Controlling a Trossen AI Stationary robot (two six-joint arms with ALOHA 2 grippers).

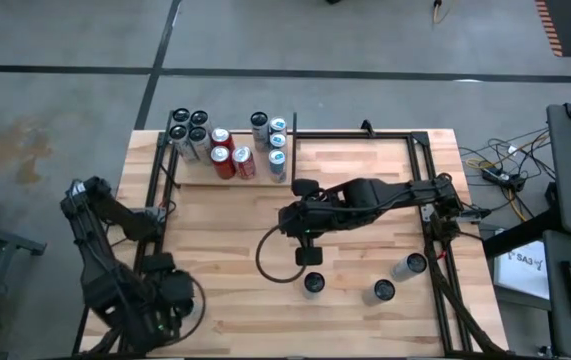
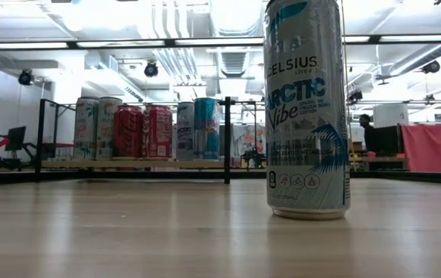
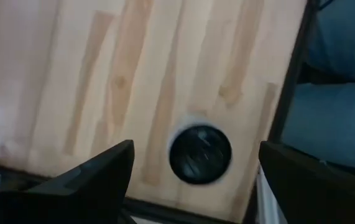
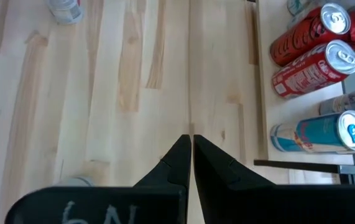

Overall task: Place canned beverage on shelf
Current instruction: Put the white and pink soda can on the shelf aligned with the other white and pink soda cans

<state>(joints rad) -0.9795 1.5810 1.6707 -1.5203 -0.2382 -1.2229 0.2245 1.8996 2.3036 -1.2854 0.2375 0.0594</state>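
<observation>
Nearest the low camera: one tall Celsius can [image 2: 307, 108] stands upright on the tabletop [image 2: 127, 232], alone in the foreground, nothing touching it.

High view: three loose cans stand in the near-right part of the tabletop [image 1: 225, 270]: one dark-topped can [image 1: 313, 284] just below the right gripper, a second [image 1: 383, 291] further right, a third [image 1: 410, 265] beside it toward the right frame rail.

Right gripper [image 1: 305, 255]: over the tabletop's middle, arm reaching in from the right. Fingers [image 4: 180, 158] pressed together tip to tip, holding nothing. It sits just above the nearest loose can, apart from it. From the wrist camera, several cans show across bare wood.

Left gripper [image 1: 170, 295]: moving at the near-left corner, above a loose can. Fingers [image 3: 96, 174] spread wide, empty; a dark-topped can stands between them on the wood below.

Farthest: shelf [image 1: 245, 180] at the far-left edge, pale panel with black upright rods. It carries upright cans: dark-topped group [image 1: 189, 130], two red cans [image 1: 227, 158], silver and blue cans [image 1: 270, 140]. The right gripper lies well short of the shelf.
</observation>
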